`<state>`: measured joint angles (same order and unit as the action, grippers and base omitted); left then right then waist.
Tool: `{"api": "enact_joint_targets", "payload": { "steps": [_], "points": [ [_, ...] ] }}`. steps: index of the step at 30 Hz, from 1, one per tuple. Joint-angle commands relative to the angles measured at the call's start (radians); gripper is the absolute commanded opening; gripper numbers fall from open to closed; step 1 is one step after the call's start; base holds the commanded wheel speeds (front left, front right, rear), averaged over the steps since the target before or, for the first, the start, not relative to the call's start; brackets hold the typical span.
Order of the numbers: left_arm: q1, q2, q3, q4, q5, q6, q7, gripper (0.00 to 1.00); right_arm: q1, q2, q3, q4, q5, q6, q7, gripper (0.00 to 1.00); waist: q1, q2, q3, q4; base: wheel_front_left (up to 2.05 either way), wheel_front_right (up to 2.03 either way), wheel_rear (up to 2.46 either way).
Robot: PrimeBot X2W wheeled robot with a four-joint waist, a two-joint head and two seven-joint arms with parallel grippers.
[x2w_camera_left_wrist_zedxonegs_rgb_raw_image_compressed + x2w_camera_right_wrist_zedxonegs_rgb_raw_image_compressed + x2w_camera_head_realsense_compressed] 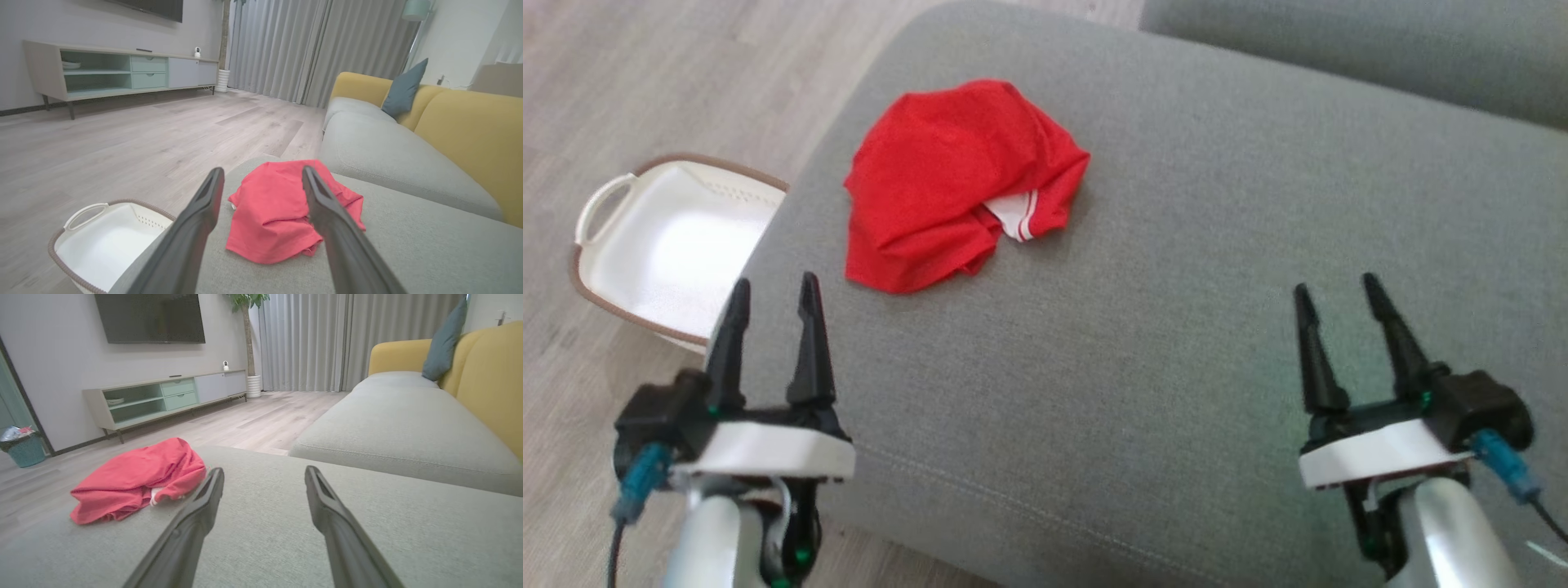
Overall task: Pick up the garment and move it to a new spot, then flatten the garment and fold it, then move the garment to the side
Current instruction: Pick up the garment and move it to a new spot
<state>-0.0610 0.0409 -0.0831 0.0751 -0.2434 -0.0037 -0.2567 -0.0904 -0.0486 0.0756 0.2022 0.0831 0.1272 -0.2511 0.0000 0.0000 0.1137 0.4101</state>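
Observation:
A crumpled red garment (947, 180) with a white, red-striped trim lies on the grey sofa cushion (1176, 327), toward its far left part. My left gripper (774, 287) hovers near the cushion's left front edge, open and empty, short of the garment. In the left wrist view the garment (269, 212) lies straight ahead between the two fingers of my left gripper (263, 173). My right gripper (1335, 287) stands open and empty over the cushion's right side, well apart from the cloth. The right wrist view has the garment (139, 477) off to the left of my right gripper (264, 473).
A white laundry basket (670, 245) with a brown rim stands on the wood floor left of the cushion. A second grey seat cushion (1380, 49) adjoins at the far right. Yellow backrests (470, 134) and a blue pillow (404, 87) lie beyond. A TV cabinet (163, 398) stands across the room.

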Motion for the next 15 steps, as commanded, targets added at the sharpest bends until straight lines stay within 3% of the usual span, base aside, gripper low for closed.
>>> {"api": "enact_joint_targets", "payload": {
  "steps": [1,6,10,15],
  "points": [
    [-0.064,0.01,0.043,-0.022,0.013,-0.009,-0.005,1.0,-0.035,-0.002,0.009,-0.04,-0.011,0.003,-0.009,1.0,0.0,0.0,0.026,-0.014,0.0,0.0,0.0],
    [-0.168,0.043,0.088,0.078,0.046,-0.047,-0.005,1.0,-0.081,-0.002,-0.075,-0.093,-0.056,0.003,0.013,1.0,0.0,0.0,0.106,-0.036,0.0,0.0,0.0],
    [-0.294,0.08,0.089,0.245,0.044,-0.074,-0.003,1.0,-0.117,-0.002,-0.157,-0.159,-0.101,0.003,0.047,1.0,0.0,0.0,0.167,-0.04,0.0,0.0,0.0],
    [-0.467,0.126,0.066,0.474,0.012,-0.106,0.092,1.0,-0.148,-0.002,-0.222,-0.254,-0.158,0.003,0.101,1.0,0.0,0.0,0.235,-0.048,0.0,0.0,0.0]
  ]
}}
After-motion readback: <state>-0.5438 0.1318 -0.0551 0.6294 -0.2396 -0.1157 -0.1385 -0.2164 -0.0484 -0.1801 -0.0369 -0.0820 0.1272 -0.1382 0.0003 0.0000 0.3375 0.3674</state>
